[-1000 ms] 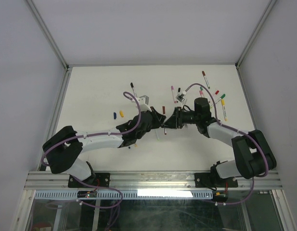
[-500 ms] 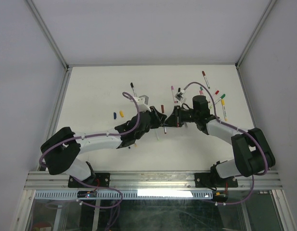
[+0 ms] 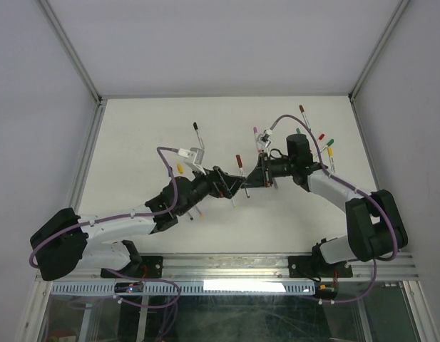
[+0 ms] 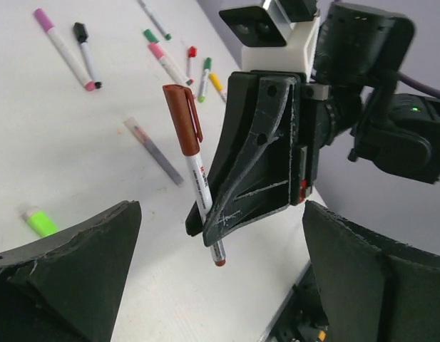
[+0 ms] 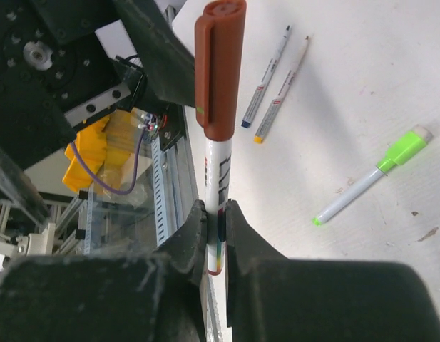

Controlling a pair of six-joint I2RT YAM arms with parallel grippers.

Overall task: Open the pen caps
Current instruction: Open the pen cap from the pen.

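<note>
Your right tool (image 5: 216, 214) is pinched tight on the white barrel (image 5: 218, 167) of a pen and holds it up off the worktop (image 4: 63, 157) — the dark red cap (image 5: 220, 68) sits on the top end, clear of the grip. Your left tool (image 4: 220, 214) is spread wide, one finger either side of that pen, gripping nothing — other pens (image 4: 63, 48) lie scattered on the worktop beyond.

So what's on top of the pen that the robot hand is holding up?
A dark red cap sits on the pen's upper end. The tip inside it is hidden, and the right hand covers part of the barrel.
</note>
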